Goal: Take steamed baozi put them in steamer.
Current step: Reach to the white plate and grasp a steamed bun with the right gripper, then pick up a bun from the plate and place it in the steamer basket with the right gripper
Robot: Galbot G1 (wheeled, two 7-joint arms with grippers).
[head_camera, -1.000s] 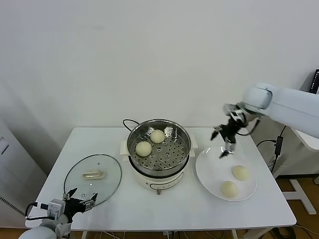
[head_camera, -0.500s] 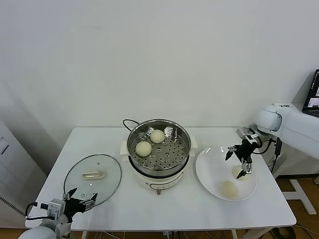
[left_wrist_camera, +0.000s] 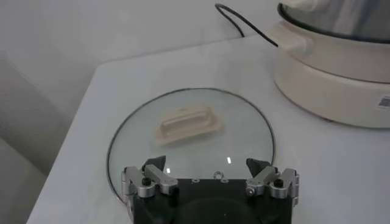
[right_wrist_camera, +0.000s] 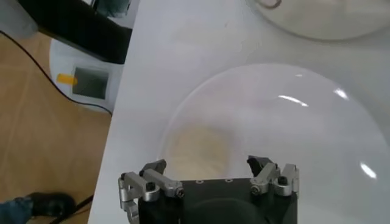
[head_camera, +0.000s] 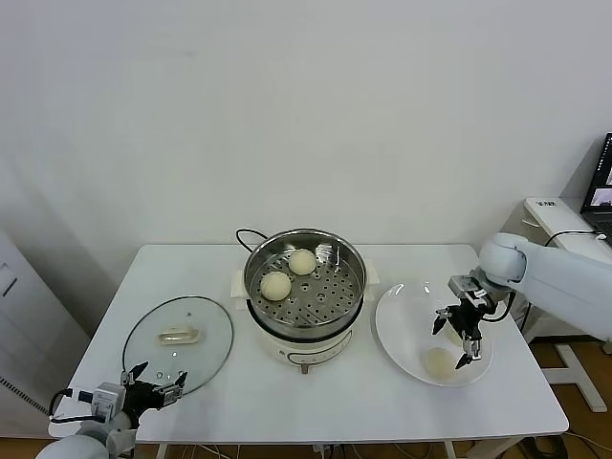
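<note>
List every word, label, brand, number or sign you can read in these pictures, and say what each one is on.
No text can be read.
Sticker on the steamer base, left wrist view: print too blurred to read.
Screen at the far right edge, head view: content too small to read.
Glass lid, plate, baozi: no markings.
</note>
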